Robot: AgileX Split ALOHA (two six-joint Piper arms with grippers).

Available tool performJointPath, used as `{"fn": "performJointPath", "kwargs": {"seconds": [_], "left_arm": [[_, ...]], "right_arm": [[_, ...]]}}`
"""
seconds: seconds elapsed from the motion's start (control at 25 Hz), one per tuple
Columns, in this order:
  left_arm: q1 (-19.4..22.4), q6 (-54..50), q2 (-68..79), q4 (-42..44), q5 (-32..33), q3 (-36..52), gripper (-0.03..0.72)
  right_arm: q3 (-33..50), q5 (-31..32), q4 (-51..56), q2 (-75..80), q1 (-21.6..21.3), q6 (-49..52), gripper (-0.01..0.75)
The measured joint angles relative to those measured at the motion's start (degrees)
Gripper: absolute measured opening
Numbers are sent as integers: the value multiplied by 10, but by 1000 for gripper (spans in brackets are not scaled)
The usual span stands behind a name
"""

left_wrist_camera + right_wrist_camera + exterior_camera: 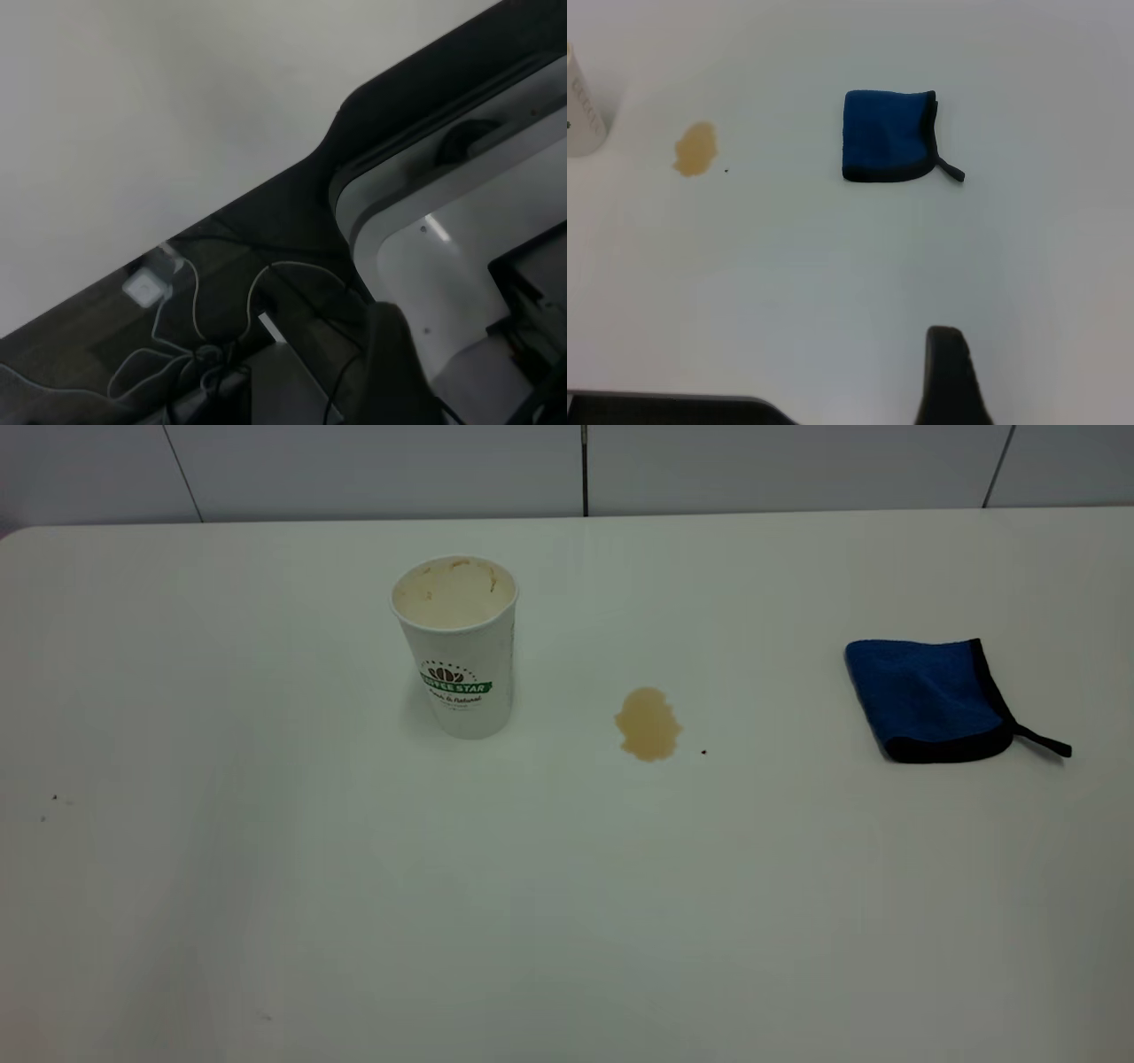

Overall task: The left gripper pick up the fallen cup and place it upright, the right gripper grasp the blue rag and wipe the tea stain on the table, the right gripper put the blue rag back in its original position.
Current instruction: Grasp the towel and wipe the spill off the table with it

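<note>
Cup (456, 646): standing upright on the table (354, 912), left of centre, tea-stained inside showing.
Tea stain (648, 724): sitting just right of the cup, apart from it.
Blue rag (930, 698): lying folded, far right, untouched.
Grippers: neither showing its fingers clearly; both holding nothing, how far open impossible to tell.

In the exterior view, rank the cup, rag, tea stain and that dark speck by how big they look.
Largest to smallest as they look:
1. Cup and rag: too close to rank; the cup stands upright, the rag lies flat.
2. Tea stain
3. Dark speck, beside the stain
</note>
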Motion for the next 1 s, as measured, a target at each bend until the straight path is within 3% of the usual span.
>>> {"fn": "performJointPath", "kwargs": {"seconds": [0.4,0.88,1.0], "left_arm": [[0,18,-205,9,-24,168,518],[1,32,-462,14,27,196,518],[23,32,-534,11,33,196,518]], "right_arm": [[0,0,0,0,0,0,553],[0,0,0,0,0,0,553],[0,0,0,0,0,0,553]]}}
